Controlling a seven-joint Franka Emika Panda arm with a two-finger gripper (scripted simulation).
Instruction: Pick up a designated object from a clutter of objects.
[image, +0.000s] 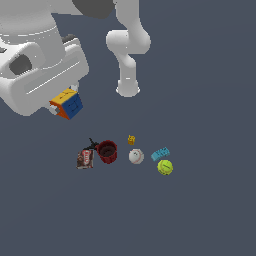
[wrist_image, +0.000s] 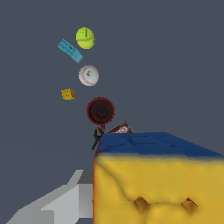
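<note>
1. From where I stand the main job looks done: the puzzle cube (image: 67, 103) hangs in the air under the gripper (image: 64, 106), well above the grey floor and well apart from the other things.
2. The jaws are closed in on the cube, one on either side. In the wrist view the cube (wrist_image: 153, 179) fills the near corner, with its yellow face and blue face toward the camera and one pale finger (wrist_image: 65, 199) against its side.
3. I judge the grasp sound, since the cube sits level and nothing else holds it up. What is left, if anything, is only to keep it aloft or carry it off; the pictures do not say where.
4. The rest of the clutter lies undisturbed on the floor in a loose row: the brown-red packet (image: 85, 158) just beside the dark red mug (image: 107, 151), then the tiny yellow block (image: 131, 140), the white ball (image: 136, 156), the cyan brick (image: 160, 153) and the tennis ball (image: 165, 167), the last two nearly touching.
5. A small black thing with a red tip (wrist_image: 97, 136) lies by the mug; I cannot tell what it is.
6. The floor (image: 210, 215) is a flat, plain slate grey. No walls or furniture show, only the arm's white base (image: 128, 88) standing beyond the row.
</note>
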